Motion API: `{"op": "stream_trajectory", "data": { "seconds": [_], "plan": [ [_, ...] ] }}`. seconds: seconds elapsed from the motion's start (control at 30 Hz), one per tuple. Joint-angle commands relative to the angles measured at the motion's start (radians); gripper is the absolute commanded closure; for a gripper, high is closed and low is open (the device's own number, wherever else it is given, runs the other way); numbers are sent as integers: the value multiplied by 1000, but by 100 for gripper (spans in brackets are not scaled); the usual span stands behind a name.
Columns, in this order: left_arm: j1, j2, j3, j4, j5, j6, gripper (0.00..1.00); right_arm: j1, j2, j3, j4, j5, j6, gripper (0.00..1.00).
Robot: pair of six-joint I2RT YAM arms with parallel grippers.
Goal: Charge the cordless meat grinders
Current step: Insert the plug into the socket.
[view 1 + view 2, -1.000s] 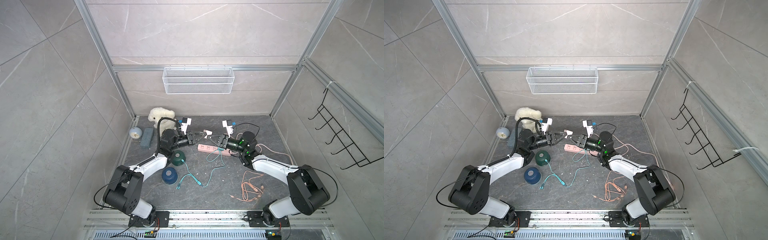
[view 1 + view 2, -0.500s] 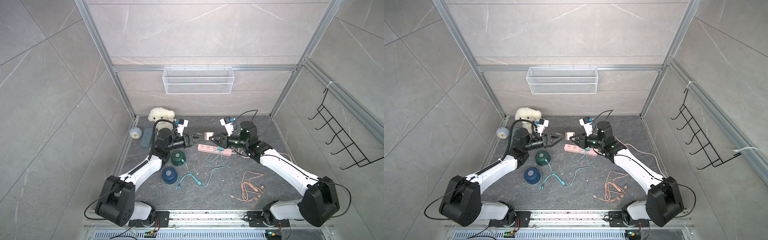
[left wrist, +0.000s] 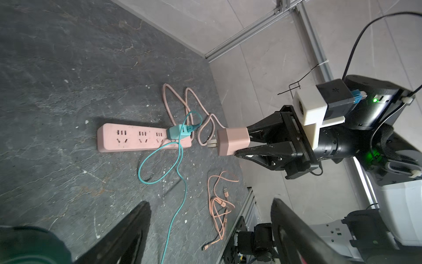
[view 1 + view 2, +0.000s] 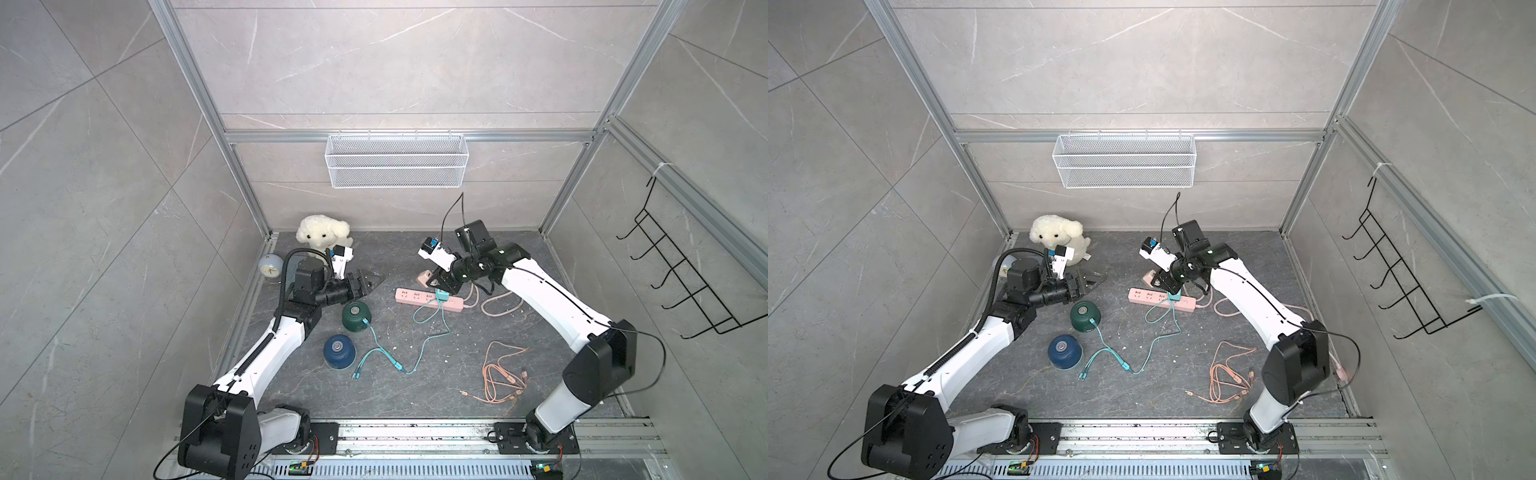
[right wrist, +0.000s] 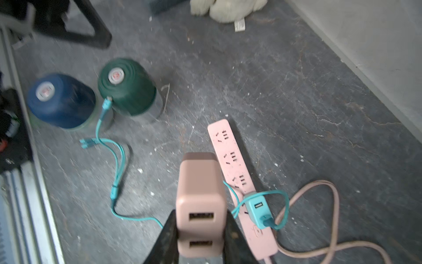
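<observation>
- Left gripper [image 4: 371, 284], jaws spread and empty, is near the green grinder [image 4: 356, 316], away from the power strip [image 4: 415, 297].
- Blue grinder [image 4: 339, 351] stands beside the green grinder, farther from the strip.
- Right gripper [image 3: 242, 141] pinches a pink charger [image 5: 201, 198] well above the strip.

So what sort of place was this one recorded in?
Probably a lab test booth dressed as a tiled room: aluminium framing holds the wall panels, two robot arms are mounted on a front rail, and a wire basket hangs at the back.
</observation>
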Motion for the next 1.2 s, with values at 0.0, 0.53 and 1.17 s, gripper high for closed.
{"op": "stream_trajectory", "data": {
  "seconds": [0.0, 0.53, 1.17],
  "plan": [
    [13, -21, 36, -76, -22, 84, 15, 24, 92, 126, -188, 116, -222, 86],
    [57, 37, 46, -125, -29, 132, 15, 86, 578, 670, -502, 327, -398, 88],
    [144, 22, 34, -179, -35, 158, 15, 79, 794, 882, -567, 350, -418, 88]
  ]
}}
